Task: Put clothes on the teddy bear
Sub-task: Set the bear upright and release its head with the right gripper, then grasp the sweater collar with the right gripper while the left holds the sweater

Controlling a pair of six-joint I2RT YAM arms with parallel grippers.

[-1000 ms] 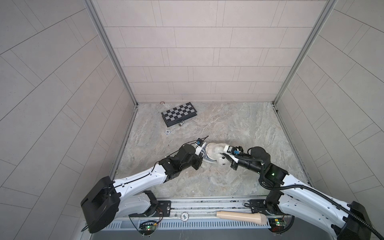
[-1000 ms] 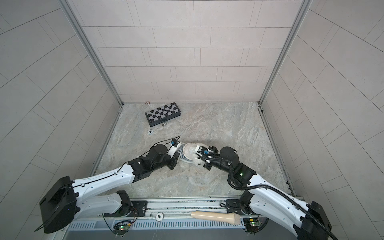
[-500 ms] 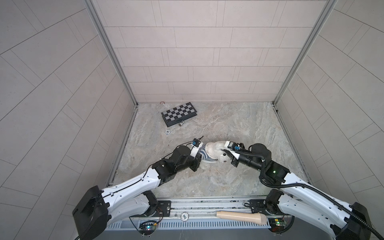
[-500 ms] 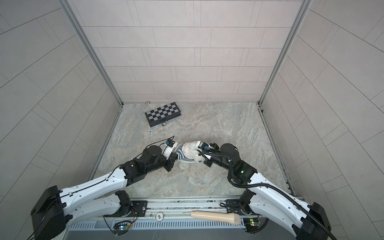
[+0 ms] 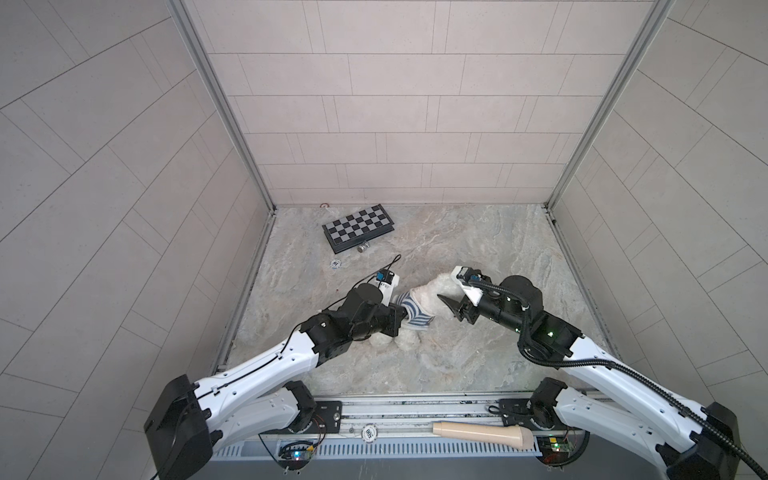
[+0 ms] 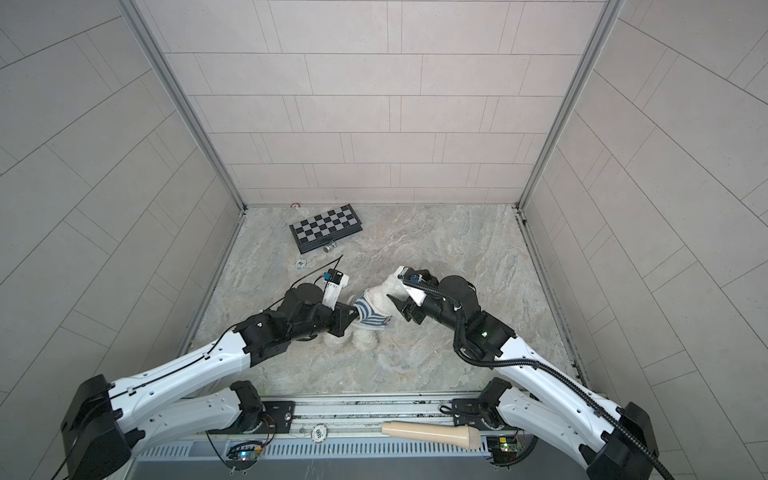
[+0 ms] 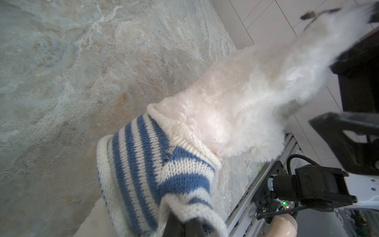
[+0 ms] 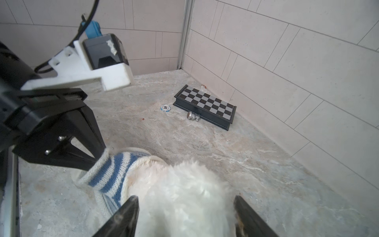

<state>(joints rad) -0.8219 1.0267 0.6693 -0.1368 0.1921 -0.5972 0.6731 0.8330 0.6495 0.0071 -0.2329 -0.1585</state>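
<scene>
The white fluffy teddy bear (image 5: 437,290) (image 6: 385,291) lies mid-table between the two arms, wearing a blue-and-white striped shirt (image 5: 417,316) (image 6: 369,314) around its body. My left gripper (image 5: 401,313) (image 6: 352,312) (image 7: 184,225) is shut on the shirt's white hem (image 7: 190,209). My right gripper (image 5: 451,307) (image 6: 399,305) (image 8: 185,203) holds the bear, its two black fingers either side of the bear's fur (image 8: 180,195). In the left wrist view the bear (image 7: 235,106) pokes out of the shirt's collar (image 7: 143,164). The bear's face is hidden.
A folded chessboard (image 5: 359,226) (image 8: 205,104) lies at the back left near the wall, with a metal chess piece (image 5: 363,248) and a poker chip (image 5: 335,264) beside it. A beige cylinder (image 5: 482,432) rests on the front rail.
The right gripper still holds the bear and has moved it slightly toward the back. The left gripper, still shut on the shirt, has shifted a little left.
</scene>
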